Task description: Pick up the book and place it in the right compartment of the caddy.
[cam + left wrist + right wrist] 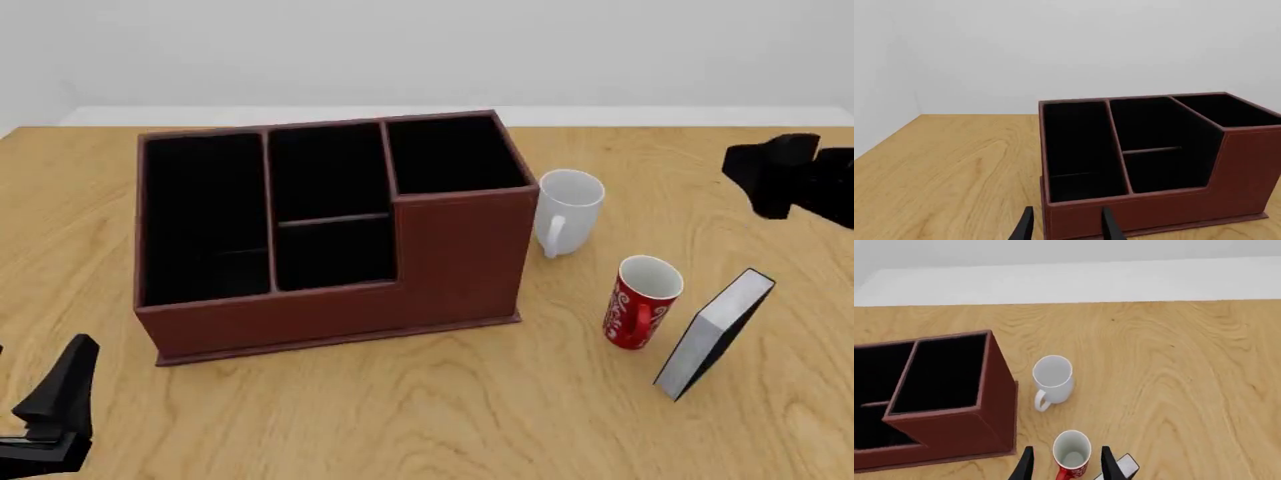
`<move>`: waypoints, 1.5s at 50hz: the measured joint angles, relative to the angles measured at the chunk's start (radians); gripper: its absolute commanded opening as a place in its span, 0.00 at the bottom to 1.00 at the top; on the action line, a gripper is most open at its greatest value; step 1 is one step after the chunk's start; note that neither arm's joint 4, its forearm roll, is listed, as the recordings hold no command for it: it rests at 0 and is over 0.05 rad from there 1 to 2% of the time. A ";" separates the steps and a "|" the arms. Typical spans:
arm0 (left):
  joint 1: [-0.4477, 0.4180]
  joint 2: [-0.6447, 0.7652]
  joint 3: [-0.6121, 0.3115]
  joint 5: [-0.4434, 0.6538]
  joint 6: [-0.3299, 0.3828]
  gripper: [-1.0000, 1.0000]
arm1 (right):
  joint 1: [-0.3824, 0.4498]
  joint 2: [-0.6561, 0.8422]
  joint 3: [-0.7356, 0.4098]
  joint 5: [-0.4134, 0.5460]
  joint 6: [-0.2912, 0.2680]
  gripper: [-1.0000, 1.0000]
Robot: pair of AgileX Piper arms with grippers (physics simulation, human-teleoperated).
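Front view: book (714, 333) stands tilted on its lower edge at lower right of frame, just right of the red mug (641, 302); free of both hands.
Caddy: caddy (454, 260) sits left of centre on the worktop (400, 410), stepped front toward the arms, all compartments dark and apparently empty; target is the tall right one, at upper centre of frame.
White mug: white mug (566, 212) just beside the caddy's right wall, near the drop route, so it could be knocked.
Left hand: left hand (1066, 227) low at lower-left corner, fingers apart, holding nothing; parked, I judge.
Right hand: right hand (1066, 465) fingers apart, empty, above the red mug with a book corner at the frame's bottom edge; reads as lining up for the pick.
Count: one book, one caddy, two mugs, two hands.
Stage: pick not yet begun.
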 measured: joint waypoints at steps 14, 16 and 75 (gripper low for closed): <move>0.000 0.000 0.000 0.000 0.000 1.00 | -0.012 0.107 -0.151 0.104 0.131 1.00; 0.000 0.000 0.000 0.000 0.000 1.00 | -0.017 0.124 -0.171 0.120 0.141 1.00; 0.000 0.000 0.000 0.000 0.000 1.00 | -0.227 0.215 -0.209 0.242 0.246 1.00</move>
